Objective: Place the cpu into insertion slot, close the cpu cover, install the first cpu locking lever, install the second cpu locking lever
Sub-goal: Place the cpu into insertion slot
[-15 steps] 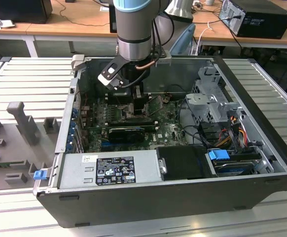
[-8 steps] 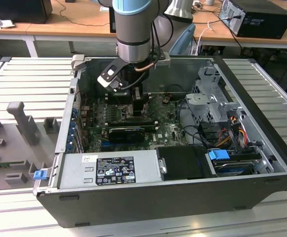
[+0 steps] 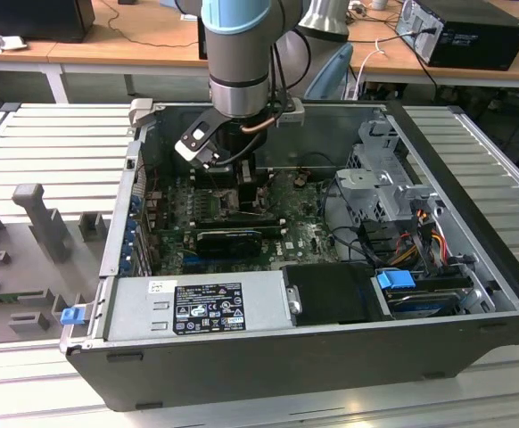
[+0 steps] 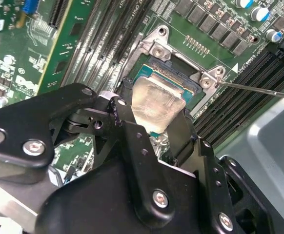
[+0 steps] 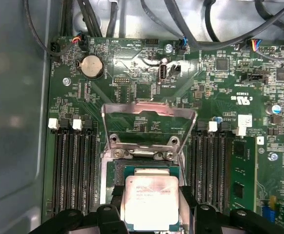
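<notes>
1. Setting. In the exterior view an open computer case (image 3: 473, 223) lies on a ribbed desk (image 3: 54, 143). Taking the case opening as a dial, the arm reaches down at about eleven o'clock, the power supply box (image 3: 197, 308) sits at seven and the drive cage (image 3: 384, 178) at two.
2. Jaws. The gripper (image 4: 156, 105) has its jaws closed on the cpu (image 4: 157, 100). One finger presses each of two opposite edges, and the grey metal face is turned toward the camera.
3. Position of the chip. The cpu hangs over the insertion slot (image 5: 149, 171) and overlaps most of it. A strip of the slot's frame shows beyond the chip on the hinge side. Whether the chip already touches the pin field cannot be told.
4. Retaining parts. The cpu cover (image 5: 127, 108) stands swung up on its hinge, and the motherboard (image 5: 220, 87) is visible through its window. A thin metal rod (image 4: 259, 89), probably a locking lever, stands free beside the slot.
5. Step in hand. This is judged to be the first step, placing the cpu. The cover is not yet closed and neither lever is installed.
6. What the seating calls for, as a judgement. The chip's edges need to be square to the frame and the chip level and centred. It should descend gently with no sideways slide, since the pins would bend easily.
</notes>
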You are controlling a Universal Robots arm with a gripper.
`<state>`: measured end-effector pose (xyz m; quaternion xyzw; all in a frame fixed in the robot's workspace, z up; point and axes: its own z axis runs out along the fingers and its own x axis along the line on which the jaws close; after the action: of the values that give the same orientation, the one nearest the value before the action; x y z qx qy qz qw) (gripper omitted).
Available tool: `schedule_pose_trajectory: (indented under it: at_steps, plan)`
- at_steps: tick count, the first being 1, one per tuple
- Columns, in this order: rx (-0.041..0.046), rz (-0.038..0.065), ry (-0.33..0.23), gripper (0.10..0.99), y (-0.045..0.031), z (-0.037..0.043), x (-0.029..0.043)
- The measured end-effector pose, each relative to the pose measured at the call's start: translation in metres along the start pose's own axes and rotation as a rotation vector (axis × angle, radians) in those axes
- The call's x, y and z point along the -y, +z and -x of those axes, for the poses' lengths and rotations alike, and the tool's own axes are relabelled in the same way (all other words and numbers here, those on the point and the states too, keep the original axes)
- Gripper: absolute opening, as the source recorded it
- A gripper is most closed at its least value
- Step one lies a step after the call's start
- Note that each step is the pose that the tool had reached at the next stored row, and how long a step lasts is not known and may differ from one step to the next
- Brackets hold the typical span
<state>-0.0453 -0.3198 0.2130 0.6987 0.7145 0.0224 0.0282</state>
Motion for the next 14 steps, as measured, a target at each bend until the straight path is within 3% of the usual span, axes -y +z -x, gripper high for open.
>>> schedule_pose_trajectory:
  at_steps: [14]
  plan:
    - [0.0004,0.000,0.004,0.529,0.0115,-0.0050,0.0009]
